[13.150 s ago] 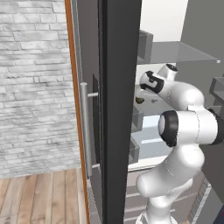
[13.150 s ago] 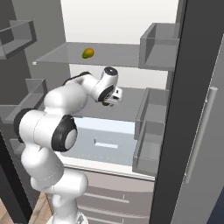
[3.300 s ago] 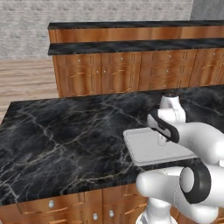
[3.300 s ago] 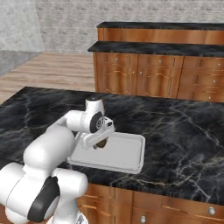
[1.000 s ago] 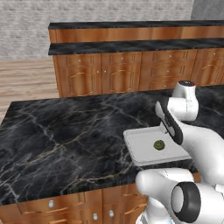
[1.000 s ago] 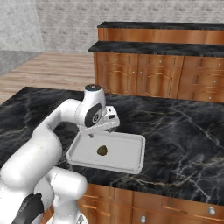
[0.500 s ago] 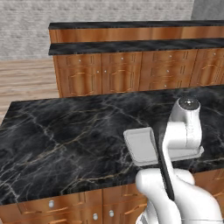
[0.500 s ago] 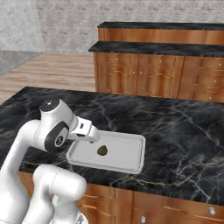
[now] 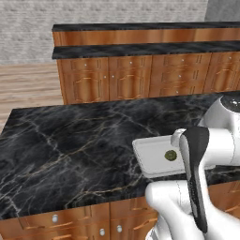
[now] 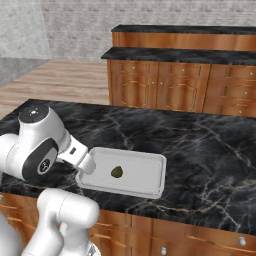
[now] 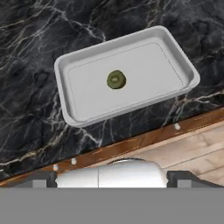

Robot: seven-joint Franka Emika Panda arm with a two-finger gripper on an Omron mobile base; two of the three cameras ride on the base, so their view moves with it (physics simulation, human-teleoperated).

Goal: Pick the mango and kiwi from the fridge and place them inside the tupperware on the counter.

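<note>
The kiwi point(image 11: 116, 79) lies alone inside the tupperware point(image 11: 78, 65), resting on the container floor slightly toward nine o'clock of centre in the hand view, apart from every wall. From the right base view the kiwi point(image 10: 117, 172) sits toward the arm's side of the tupperware point(image 10: 152, 186); from the left base view the kiwi point(image 9: 170, 155) appears near the three o'clock part of the visible tray, with the tupperware point(image 9: 146, 157) partly covered by the white arm. The tupperware stands flat on the bench point(image 10: 200, 150), a black marble top with white veins, close to its front edge and just above the brown wooden cabinet doors point(image 9: 79, 225) with small knobs. The hand stands wide and empty, holding nothing; the hand view looks down on the tray from above, so the hand is clear of both tray and fruit. Beyond the bench, at twelve o'clock in both base views, runs a two-tiered back counter point(image 10: 185, 55) with wooden cabinet fronts, a wooden floor point(image 10: 60, 80) between them and a pale brick wall point(image 9: 108, 11) behind
</note>
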